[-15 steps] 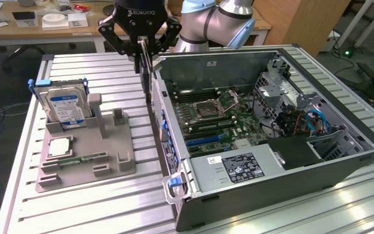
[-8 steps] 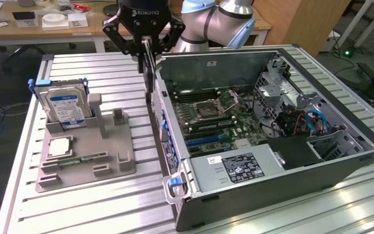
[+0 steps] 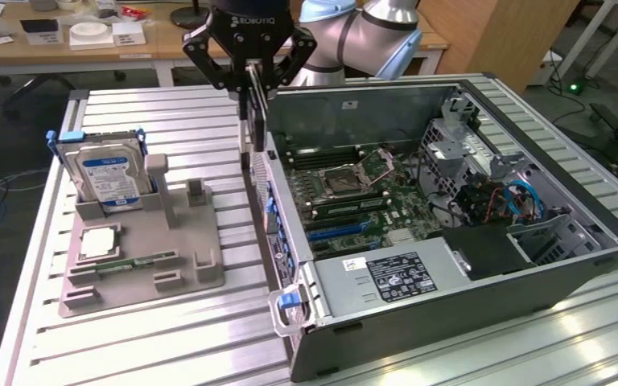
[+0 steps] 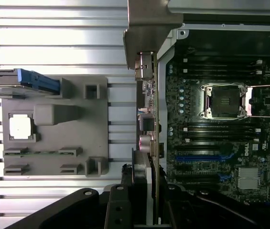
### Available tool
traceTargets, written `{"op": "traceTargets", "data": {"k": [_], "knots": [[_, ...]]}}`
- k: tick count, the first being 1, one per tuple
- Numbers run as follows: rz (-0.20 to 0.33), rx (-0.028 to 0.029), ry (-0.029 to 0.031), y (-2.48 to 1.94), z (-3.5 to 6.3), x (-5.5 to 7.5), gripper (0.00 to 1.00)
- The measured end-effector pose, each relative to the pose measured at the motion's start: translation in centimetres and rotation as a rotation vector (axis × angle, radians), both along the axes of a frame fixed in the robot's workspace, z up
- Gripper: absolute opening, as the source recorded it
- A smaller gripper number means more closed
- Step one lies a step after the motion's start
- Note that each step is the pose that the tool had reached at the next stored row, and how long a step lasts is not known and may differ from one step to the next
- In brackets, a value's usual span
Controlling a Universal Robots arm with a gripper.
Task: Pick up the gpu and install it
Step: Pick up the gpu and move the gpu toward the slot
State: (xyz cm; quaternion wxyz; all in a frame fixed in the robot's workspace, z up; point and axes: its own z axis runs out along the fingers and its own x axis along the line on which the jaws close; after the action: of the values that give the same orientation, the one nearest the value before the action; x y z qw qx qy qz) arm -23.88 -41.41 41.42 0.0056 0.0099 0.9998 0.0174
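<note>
The silver arm [image 3: 373, 36] bends in from the rear, wrist vertical, with the black gripper [image 3: 251, 79] pointing straight down. Its jaws stand partly closed, pinching the top edge of the gpu [image 3: 255, 121].

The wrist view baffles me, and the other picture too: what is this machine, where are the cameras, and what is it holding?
It is one robot arm ending in a pincer. One camera stands off the arm; the other rides on its wrist, looking down past the pincer. The pincer is closed on the gpu, a thin card hanging edge-on at the edge of the open computer case. On the slatted table a grey holder carries a hard drive.
</note>
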Motion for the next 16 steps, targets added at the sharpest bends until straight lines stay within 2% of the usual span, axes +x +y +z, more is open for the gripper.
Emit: {"op": "traceTargets", "data": {"k": [16], "knots": [[0.0, -0.0001, 0.0, 0.0, 0.0, 2.2, 0.28]]}}
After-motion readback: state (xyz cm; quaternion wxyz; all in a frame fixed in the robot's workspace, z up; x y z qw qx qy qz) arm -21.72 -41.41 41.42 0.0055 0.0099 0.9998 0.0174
